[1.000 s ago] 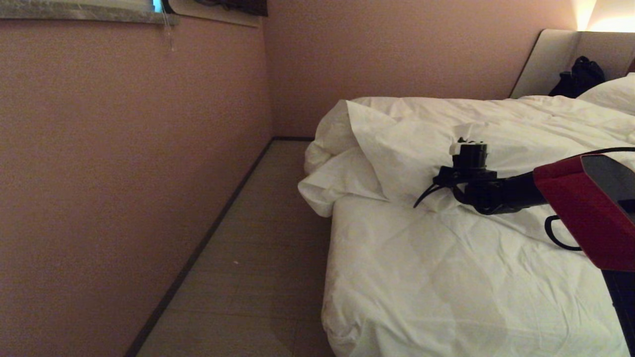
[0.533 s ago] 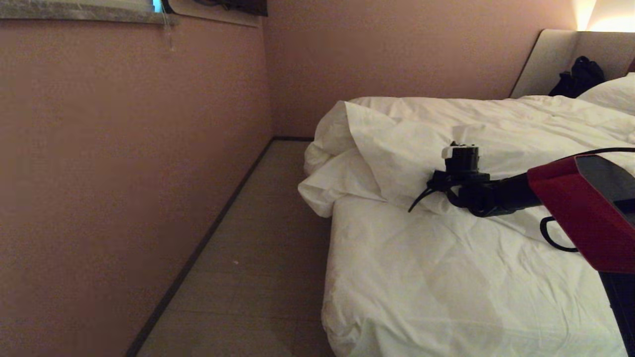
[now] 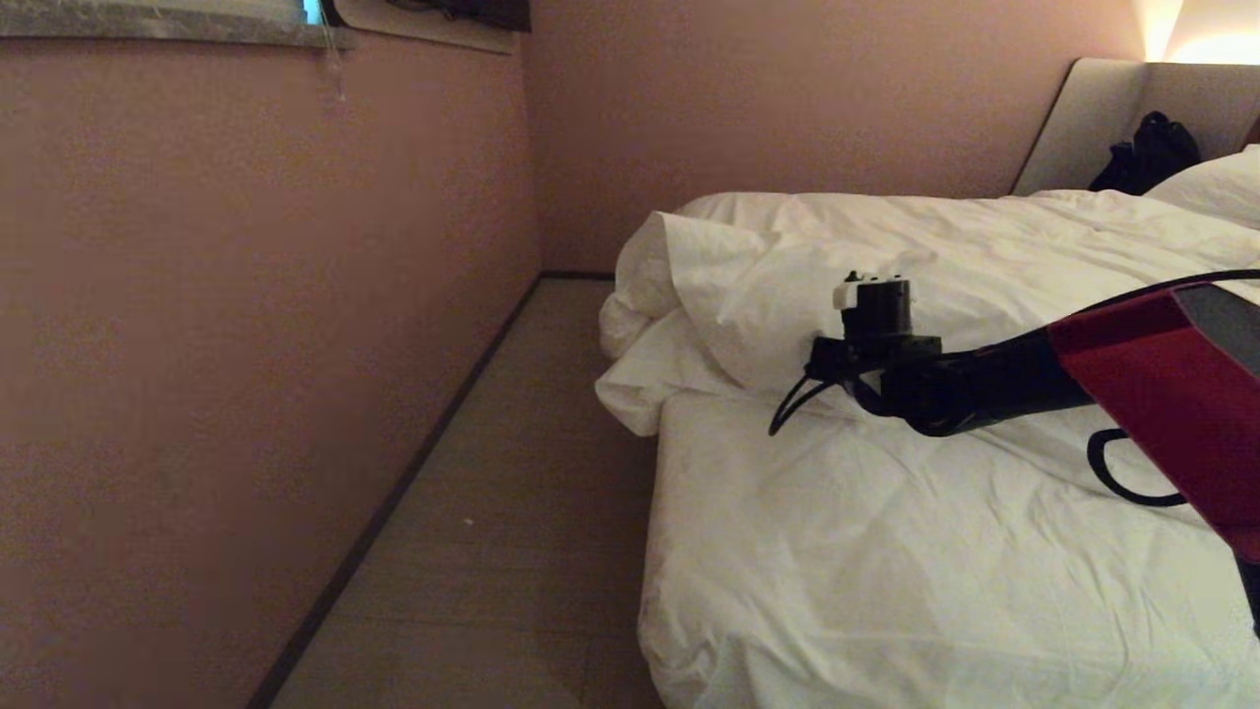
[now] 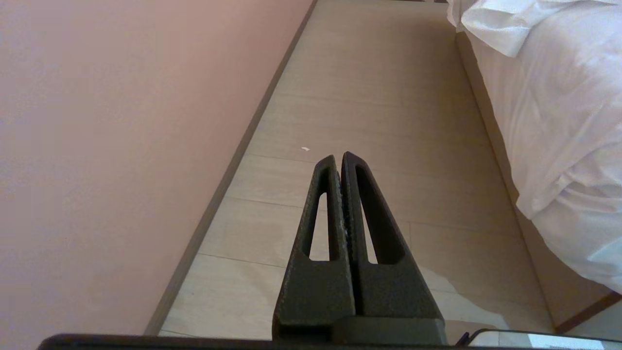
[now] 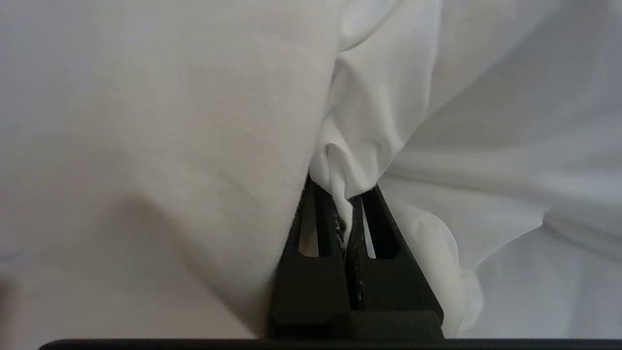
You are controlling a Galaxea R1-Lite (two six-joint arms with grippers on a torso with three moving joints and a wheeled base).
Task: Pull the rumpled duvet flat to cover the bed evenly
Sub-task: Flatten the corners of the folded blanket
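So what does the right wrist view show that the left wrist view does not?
Only the right wrist view shows the right gripper, its black fingers shut on a pinched fold of the thick, wrinkled white cotton duvet, which fills that picture.

Only the left wrist view shows the left gripper, shut on nothing, above the pale wooden floor, with the pink wall and the bed with its white side hanging down.

Both show black, slotted, tapering fingers pressed together and white bedding.
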